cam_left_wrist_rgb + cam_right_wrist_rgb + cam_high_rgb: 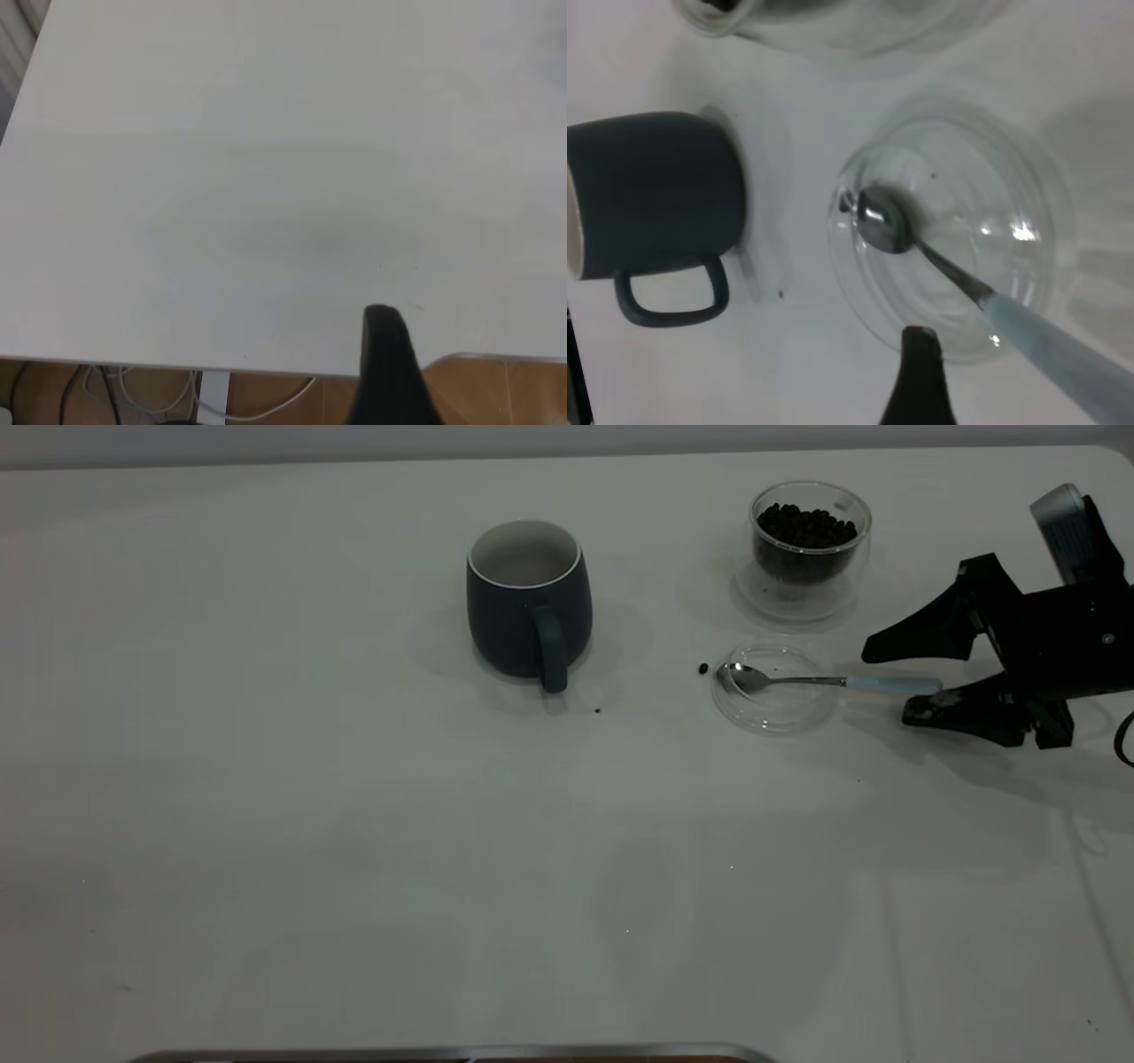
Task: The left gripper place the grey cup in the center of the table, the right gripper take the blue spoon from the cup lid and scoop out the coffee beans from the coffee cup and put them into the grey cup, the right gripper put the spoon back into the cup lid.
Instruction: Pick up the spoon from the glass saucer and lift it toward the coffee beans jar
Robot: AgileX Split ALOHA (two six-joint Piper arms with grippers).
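The grey cup (529, 602) stands upright near the table's middle, handle toward the front; it also shows in the right wrist view (656, 190). The blue-handled spoon (824, 681) lies with its bowl in the clear cup lid (775, 713) and its handle sticking out to the right. My right gripper (886, 687) is open, its two fingers on either side of the handle's end, not touching it. In the right wrist view the spoon (992, 305) rests in the lid (1028, 177), with one finger (920, 381) beside it. The glass coffee cup (809, 540) holds beans. The left gripper shows one finger (383, 354) at the table edge.
A loose coffee bean (702, 668) lies just left of the lid, and a small dark speck (597, 710) lies near the grey cup's handle. The glass coffee cup stands close behind the lid. A metal edge (443, 1052) runs along the table's front.
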